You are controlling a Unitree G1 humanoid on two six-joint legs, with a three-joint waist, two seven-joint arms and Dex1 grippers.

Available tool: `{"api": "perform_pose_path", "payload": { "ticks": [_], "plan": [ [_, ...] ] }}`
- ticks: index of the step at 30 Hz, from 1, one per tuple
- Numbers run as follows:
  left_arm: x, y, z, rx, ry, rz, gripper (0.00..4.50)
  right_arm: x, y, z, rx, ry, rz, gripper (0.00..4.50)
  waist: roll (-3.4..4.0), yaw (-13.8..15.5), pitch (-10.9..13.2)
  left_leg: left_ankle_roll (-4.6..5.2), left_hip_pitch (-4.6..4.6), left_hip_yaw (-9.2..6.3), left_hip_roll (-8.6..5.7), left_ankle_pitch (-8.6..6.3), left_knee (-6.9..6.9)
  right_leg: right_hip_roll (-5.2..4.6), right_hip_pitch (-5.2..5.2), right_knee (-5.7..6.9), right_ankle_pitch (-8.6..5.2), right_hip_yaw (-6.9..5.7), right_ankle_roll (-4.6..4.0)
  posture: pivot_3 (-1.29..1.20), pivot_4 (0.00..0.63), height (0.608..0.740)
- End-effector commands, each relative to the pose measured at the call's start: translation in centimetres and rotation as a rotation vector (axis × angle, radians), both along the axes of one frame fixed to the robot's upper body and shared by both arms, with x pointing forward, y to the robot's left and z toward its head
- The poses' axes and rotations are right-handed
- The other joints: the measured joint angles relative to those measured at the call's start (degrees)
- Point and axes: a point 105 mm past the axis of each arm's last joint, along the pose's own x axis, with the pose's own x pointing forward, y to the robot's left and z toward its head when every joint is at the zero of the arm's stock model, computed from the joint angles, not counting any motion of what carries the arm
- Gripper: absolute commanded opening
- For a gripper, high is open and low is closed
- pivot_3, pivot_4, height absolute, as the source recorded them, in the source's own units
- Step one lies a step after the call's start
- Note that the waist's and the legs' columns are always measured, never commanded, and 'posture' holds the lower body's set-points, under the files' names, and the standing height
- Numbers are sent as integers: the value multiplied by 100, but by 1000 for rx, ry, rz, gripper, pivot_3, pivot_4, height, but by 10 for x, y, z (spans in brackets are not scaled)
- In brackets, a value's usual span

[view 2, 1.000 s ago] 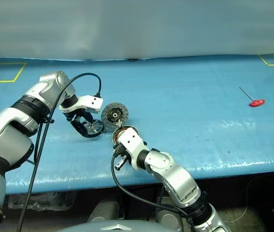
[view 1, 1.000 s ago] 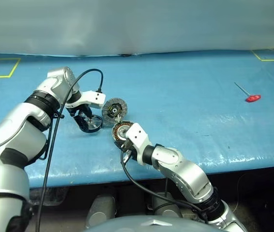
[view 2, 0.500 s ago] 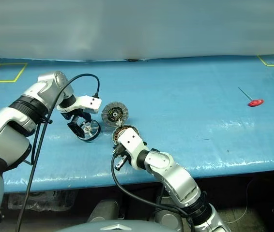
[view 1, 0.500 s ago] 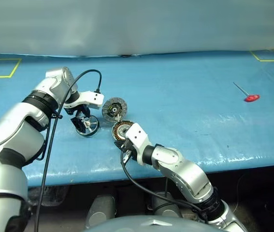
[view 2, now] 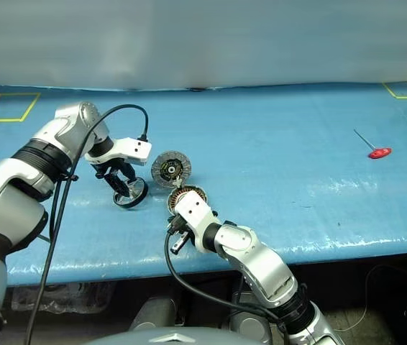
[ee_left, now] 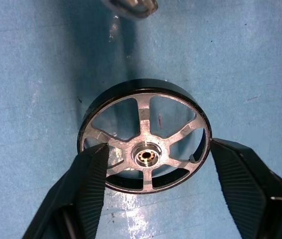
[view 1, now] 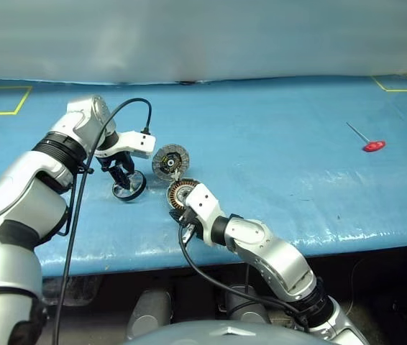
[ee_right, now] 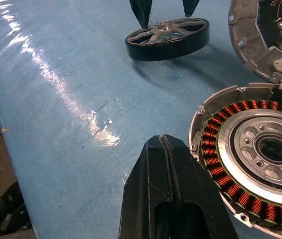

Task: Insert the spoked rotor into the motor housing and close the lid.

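A: Since a second ago your left gripper (ee_left: 148, 191) has kept the spoked rotor (ee_left: 144, 142) tilted over the blue mat (view 1: 275, 144). It now brackets the rim, one finger each side, holding it.

B: So is it held or not?

A: You can call it held. The jaws stand partly open around the wheel, and from the wrist view the rotor is tilted between them, hub up.

B: Where is everything else?

A: Take the motor housing (ee_right: 260, 149) as your mark. The rotor lies just to its left and a little beyond; the lid (view 1: 170, 161) leans just behind the housing, dark face towards you. Your right gripper (ee_right: 173, 169) is pressed shut, empty, parked at the housing's near edge.

B: Meaning?

A: You're likely re-gripping. Insertion isn't begun; the housing's coils sit open and the lid is off.
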Motion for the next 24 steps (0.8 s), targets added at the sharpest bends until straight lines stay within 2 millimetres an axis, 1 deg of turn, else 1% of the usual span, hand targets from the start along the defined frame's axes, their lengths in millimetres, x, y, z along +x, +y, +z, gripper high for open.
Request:
{"api": "perform_pose_path", "payload": {
  "ticks": [1, 12, 24],
  "plan": [
    [4, 2, 10, -7, -35, 8, 3011, -1, 3, 8, 18, -28, 16, 0, 0, -2, 0, 0, 0, 0, 0, 0, 0, 0, 0, 0, 0, 0, 0, 0, 150, 740],
    [2, 14, 3, 9, -30, 29, 3011, -1, 3, 9, 16, -25, 17, 0, -1, -3, 0, 0, -1, 0, 0, 0, 0, 0, -1, 0, 0, 0, 0, 0, 150, 740],
    [3, 12, -7, 14, -47, 16, 3011, -1, 2, 9, 14, -25, 13, 0, -2, 20, 1, 0, -2, 0, 0, 0, 0, -2, -1, -1, 0, -1, 0, 0, 150, 740]
  ]
}}
